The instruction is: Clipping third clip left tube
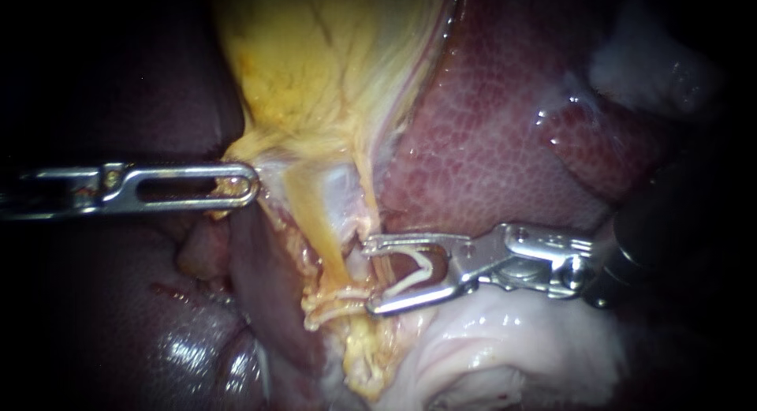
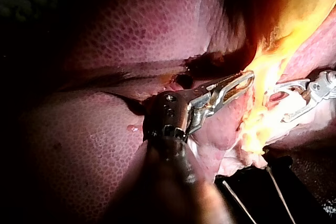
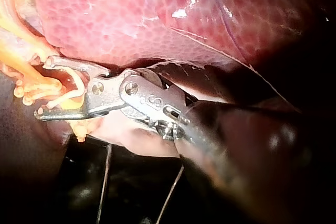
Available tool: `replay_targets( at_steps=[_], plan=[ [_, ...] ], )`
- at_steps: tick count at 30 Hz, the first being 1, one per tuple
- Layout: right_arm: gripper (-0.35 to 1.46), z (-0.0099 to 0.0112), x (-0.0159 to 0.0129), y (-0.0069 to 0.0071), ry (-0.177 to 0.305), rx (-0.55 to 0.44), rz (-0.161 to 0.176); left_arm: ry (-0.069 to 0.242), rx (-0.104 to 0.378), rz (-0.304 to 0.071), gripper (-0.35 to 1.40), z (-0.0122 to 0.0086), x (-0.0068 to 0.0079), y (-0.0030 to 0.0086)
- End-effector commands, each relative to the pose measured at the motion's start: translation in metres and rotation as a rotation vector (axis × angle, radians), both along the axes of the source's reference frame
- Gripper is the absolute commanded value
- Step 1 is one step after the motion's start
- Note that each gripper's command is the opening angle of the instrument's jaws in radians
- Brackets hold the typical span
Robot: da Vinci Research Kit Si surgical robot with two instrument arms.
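Claw of the left instrument (image 1: 251, 182) pinches the gallbladder (image 1: 315, 64) at its edge; the right instrument (image 1: 371, 275) has its claw spread wide, cradling a white clip (image 1: 430, 267).

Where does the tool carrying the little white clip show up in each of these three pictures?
Endoscope view: the right instrument enters from the right, its jaws holding the white clip, below the middle.
Left wrist view: right instrument beyond the left instrument, across the yellow tissue.
Right wrist view: right instrument is the view's own, jaws at the yellow tissue.
Shared landmark: the yellow tissue.
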State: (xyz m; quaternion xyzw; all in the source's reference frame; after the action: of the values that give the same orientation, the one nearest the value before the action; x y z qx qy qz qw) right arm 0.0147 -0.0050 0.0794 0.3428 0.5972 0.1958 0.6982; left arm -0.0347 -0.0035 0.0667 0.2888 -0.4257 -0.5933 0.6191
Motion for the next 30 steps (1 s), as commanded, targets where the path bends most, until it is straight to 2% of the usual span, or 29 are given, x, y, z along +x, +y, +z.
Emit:
replay_targets(
  at_steps=[1, 5, 9, 21, 24, 30],
  plan=[
    [0.6, 0.0004, 0.0004, 0.0, -0.001, 0.003, -0.001, 0.001, 0.0, 0.0, -0.35, 0.0, 0.0, 0.0],
    [0.6, 0.0009, 0.002, -0.0001, 0.001, 0.008, -0.006, 0.001, -0.001, 0.0, -0.35, 0.0, 0.0, -0.0001],
    [0.6, 0.0005, 0.0034, -0.0003, 0.006, 0.031, -0.016, 0.002, -0.001, -0.001, -0.35, 0.0001, -0.0001, -0.0002],
    [0.6, -0.0028, 0.0053, -0.0014, 0.13, 0.124, -0.038, 0.003, -0.004, -0.002, -0.35, 0.0005, -0.0004, -0.0003],
    [0.6, -0.0036, 0.0055, -0.0013, 0.157, 0.144, -0.035, 0.003, -0.004, -0.002, -0.35, 0.0007, -0.0004, -0.0003],
    [0.6, -0.0043, 0.006, -0.0002, 0.163, 0.152, -0.028, 0.006, -0.007, -0.006, -0.35, 0.0011, -0.0009, -0.0006]
  ],
)
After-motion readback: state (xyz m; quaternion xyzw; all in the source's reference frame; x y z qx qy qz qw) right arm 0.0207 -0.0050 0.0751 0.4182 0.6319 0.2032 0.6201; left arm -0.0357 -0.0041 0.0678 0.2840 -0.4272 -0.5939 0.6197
